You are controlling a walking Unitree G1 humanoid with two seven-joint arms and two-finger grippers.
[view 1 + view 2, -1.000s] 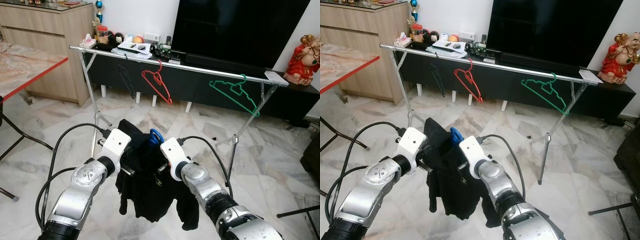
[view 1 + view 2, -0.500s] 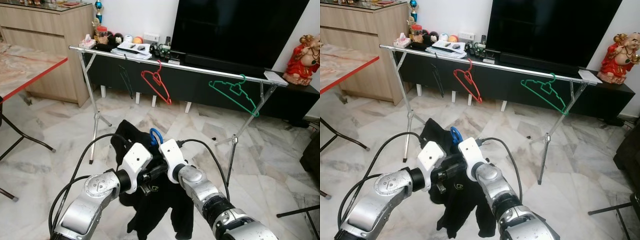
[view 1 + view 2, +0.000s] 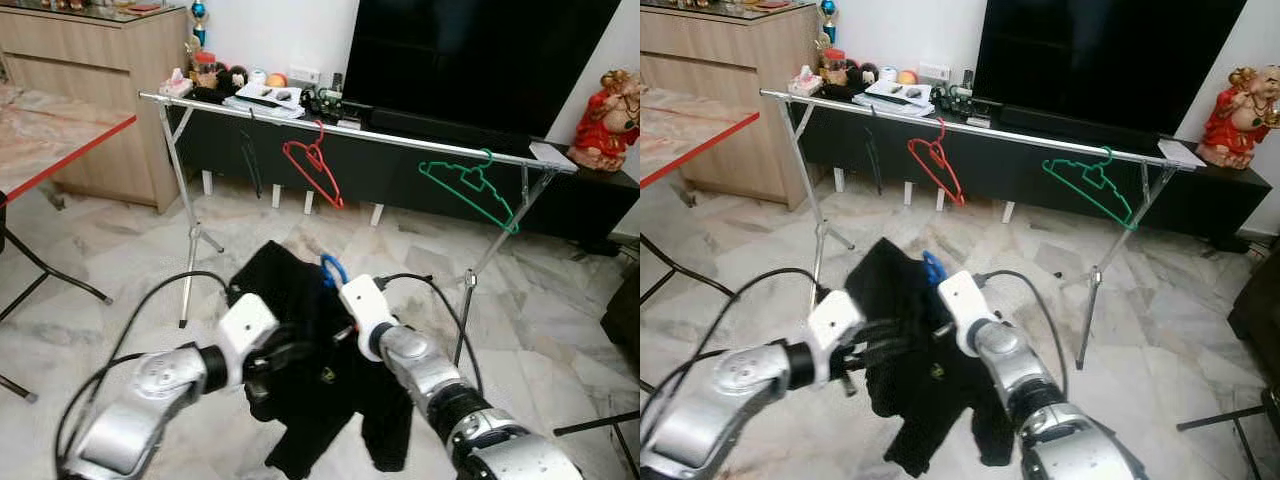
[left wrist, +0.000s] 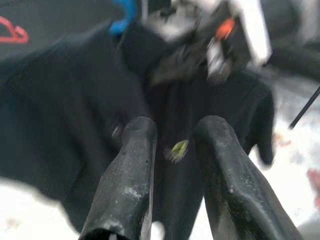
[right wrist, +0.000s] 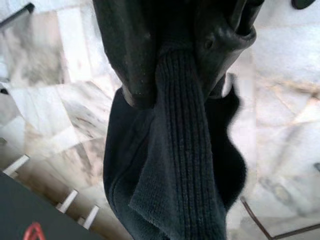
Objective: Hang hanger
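Right gripper [image 5: 190,75] is clamped on the ribbed collar of the black garment [image 3: 320,390], which hangs below it off the blue hanger [image 3: 333,268]; the hook pokes up just behind the gripper. Left gripper [image 4: 172,150] has its fingers [image 4: 132,165] a narrow gap apart against the garment's front, nothing pinched between them. Versus half a second ago: right arm has carried hanger and garment slightly to the right; left arm has dropped back to the left and is motion-blurred. Beyond the grippers, the clothes rail [image 3: 400,137] carries a red hanger [image 3: 314,170] and a green hanger [image 3: 470,190], both unchanged.
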